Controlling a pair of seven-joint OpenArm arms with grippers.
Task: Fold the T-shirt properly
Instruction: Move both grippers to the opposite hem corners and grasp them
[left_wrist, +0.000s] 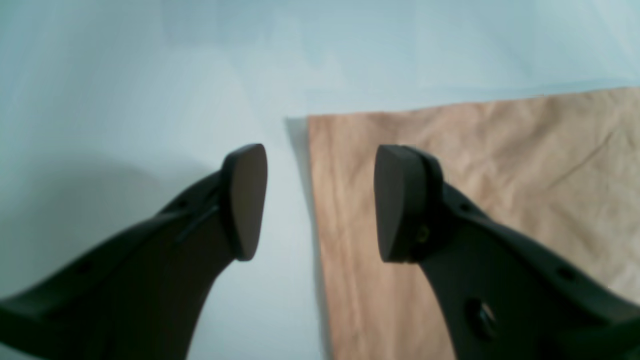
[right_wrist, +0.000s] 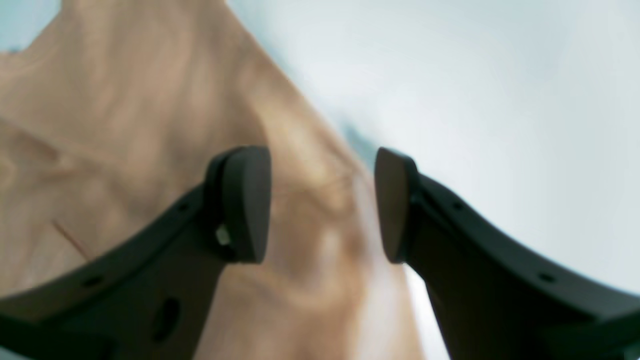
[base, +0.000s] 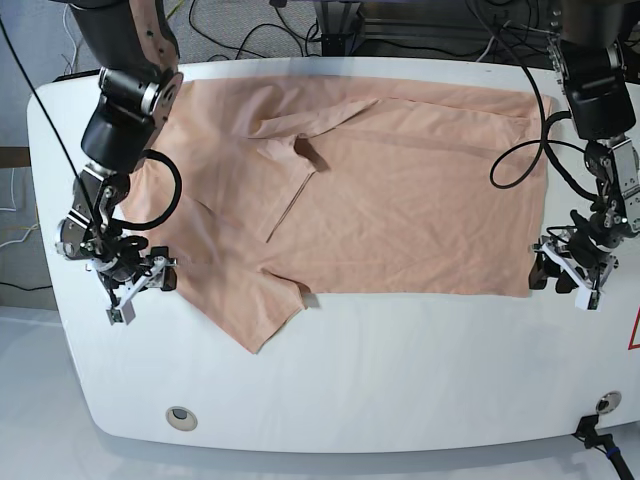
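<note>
The large plain peach-pink cotton T-shirt (base: 390, 200) is spread flat and slightly wrinkled across the white rounded table (base: 400, 380), with one sleeve pointing toward the near edge in the base view and a folded flap lying over the upper middle of the cloth. No print can be made out on the fabric in any view. In the base view much of both arms is cut off by the upper frame edge, and the small grippers are seen only from above, so their fingers are hard to separate there. The left black two-fingered gripper (left_wrist: 320, 200) is shown by the left wrist view with its dark pads (left_wrist: 245, 200) held well apart and nothing between them; it is positioned over a straight corner edge of the shirt, one finger above the bare table and the other above the cloth. The right black two-fingered gripper (right_wrist: 322, 202) is likewise seen spread wide and empty in the right wrist view, over the sloping edge of the shirt beside the table surface. That view is strongly blurred, so contact between fingers and fabric cannot be judged. No containers are visible.
</note>
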